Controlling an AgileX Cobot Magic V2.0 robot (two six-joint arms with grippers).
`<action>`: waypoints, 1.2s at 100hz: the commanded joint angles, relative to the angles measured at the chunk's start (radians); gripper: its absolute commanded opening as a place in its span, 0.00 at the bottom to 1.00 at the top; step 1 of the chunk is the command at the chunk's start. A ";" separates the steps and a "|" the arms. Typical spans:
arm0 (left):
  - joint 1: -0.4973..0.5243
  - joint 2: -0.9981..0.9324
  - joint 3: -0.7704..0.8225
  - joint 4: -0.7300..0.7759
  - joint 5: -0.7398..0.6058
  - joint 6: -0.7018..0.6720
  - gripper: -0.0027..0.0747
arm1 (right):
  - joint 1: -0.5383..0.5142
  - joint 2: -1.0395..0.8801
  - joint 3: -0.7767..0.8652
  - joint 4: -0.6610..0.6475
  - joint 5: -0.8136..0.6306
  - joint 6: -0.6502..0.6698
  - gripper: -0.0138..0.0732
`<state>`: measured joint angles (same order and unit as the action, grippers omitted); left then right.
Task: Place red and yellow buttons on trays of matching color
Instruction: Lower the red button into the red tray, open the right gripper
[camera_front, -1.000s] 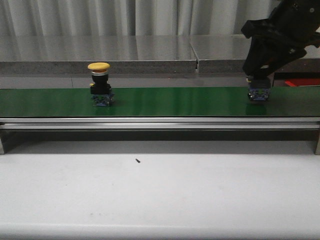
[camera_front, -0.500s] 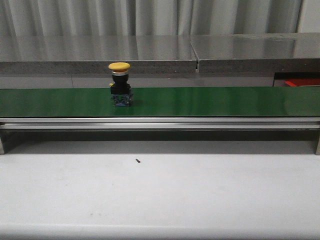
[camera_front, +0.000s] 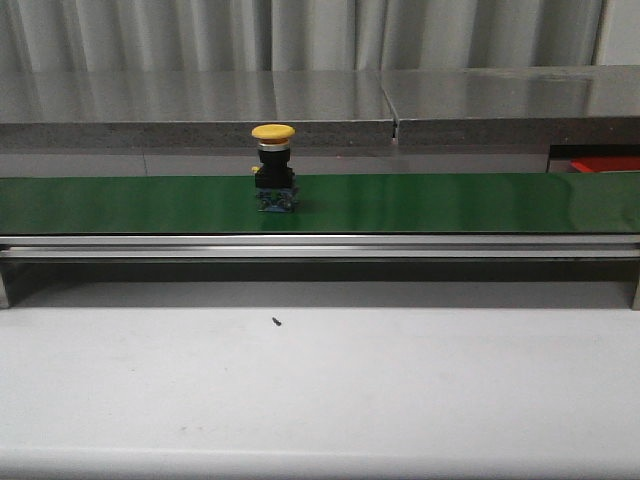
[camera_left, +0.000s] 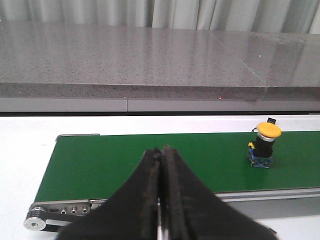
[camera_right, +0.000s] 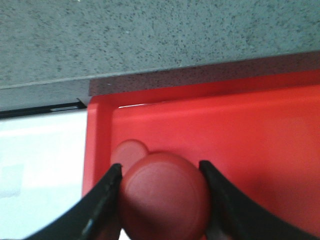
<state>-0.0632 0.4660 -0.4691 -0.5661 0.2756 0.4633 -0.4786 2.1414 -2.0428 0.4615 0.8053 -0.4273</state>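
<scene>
Presently the right hand (camera_right: 160, 200) grips the red button (camera_right: 165, 197) by its cap, over the red tray (camera_right: 250, 130). Left hand (camera_left: 161, 200) closed, empty. Yellow button (camera_front: 273, 165) stands upright mid-frame on the green conveyor belt (camera_front: 450, 203). Likely rigid, light, top-heavy; smooth cap may slip, so better grasped at the black body below.

The left hand (camera_left: 161, 200), fingers pressed together, hangs over the green belt (camera_left: 125, 162) away from the upright yellow button (camera_left: 263, 146).
</scene>
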 joint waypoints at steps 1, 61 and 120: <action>-0.007 0.001 -0.026 -0.019 -0.067 0.000 0.01 | -0.005 0.000 -0.088 0.025 -0.057 0.000 0.31; -0.007 0.001 -0.026 -0.019 -0.067 0.000 0.01 | -0.005 0.193 -0.162 0.025 -0.164 0.008 0.31; -0.007 0.001 -0.026 -0.019 -0.067 0.000 0.01 | -0.005 0.210 -0.162 0.055 -0.138 0.008 0.74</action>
<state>-0.0632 0.4660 -0.4691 -0.5661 0.2756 0.4633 -0.4786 2.4240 -2.1692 0.4877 0.6957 -0.4163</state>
